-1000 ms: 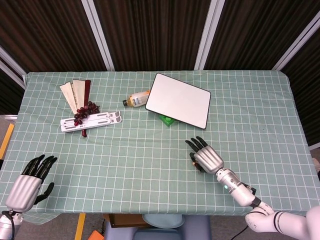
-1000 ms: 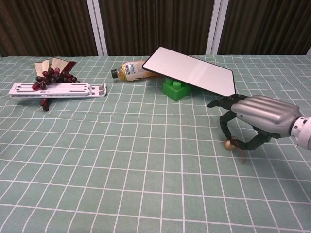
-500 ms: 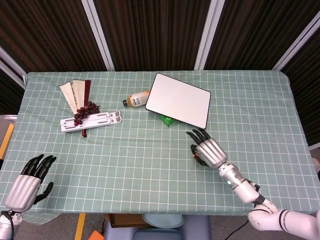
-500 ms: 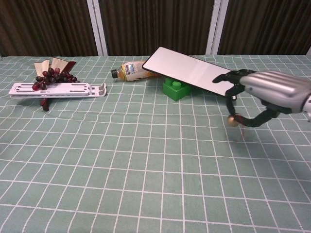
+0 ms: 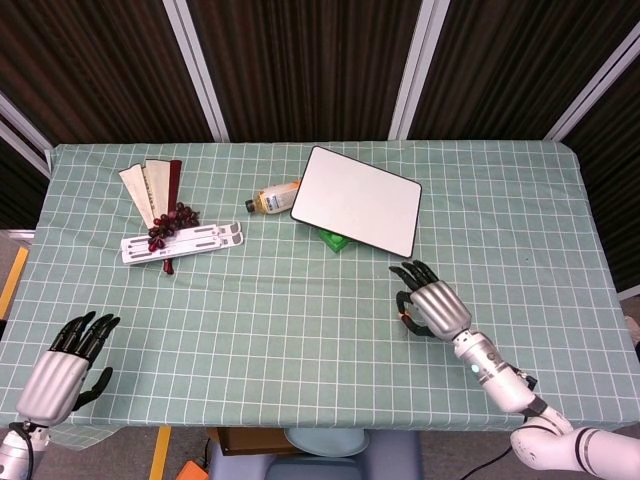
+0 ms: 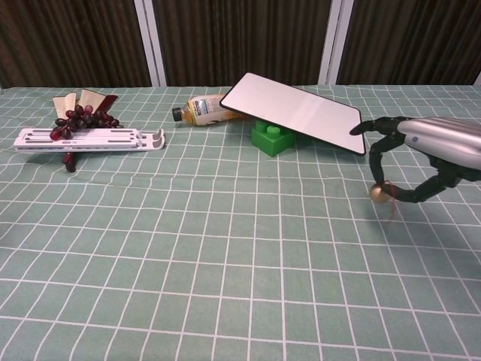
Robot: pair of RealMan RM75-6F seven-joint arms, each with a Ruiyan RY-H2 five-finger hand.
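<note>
My right hand (image 5: pixel 434 305) (image 6: pixel 428 154) hovers above the green checked tablecloth (image 5: pixel 300 300), right of centre, and pinches a small gold bell-like ball (image 6: pixel 379 193) (image 5: pixel 404 320) between thumb and a fingertip. The ball hangs clear of the cloth. A white tablet (image 5: pixel 357 199) (image 6: pixel 294 111) leans on a green toy brick (image 5: pixel 333 239) (image 6: pixel 272 138) just beyond the hand. My left hand (image 5: pixel 62 372) hovers over the front left corner of the table with its fingers spread, holding nothing; the chest view does not show it.
A small bottle (image 5: pixel 273 196) (image 6: pixel 201 110) lies on its side left of the tablet. At far left a white folding stand (image 5: pixel 182 243) (image 6: pixel 86 138) carries dark red grapes (image 5: pixel 170 224) (image 6: pixel 81 119) beside a folding fan (image 5: pixel 150 187).
My right hand has lifted the gold ball off the cloth and carried it to the right and slightly farther from the robot. The left hand has barely shifted.
</note>
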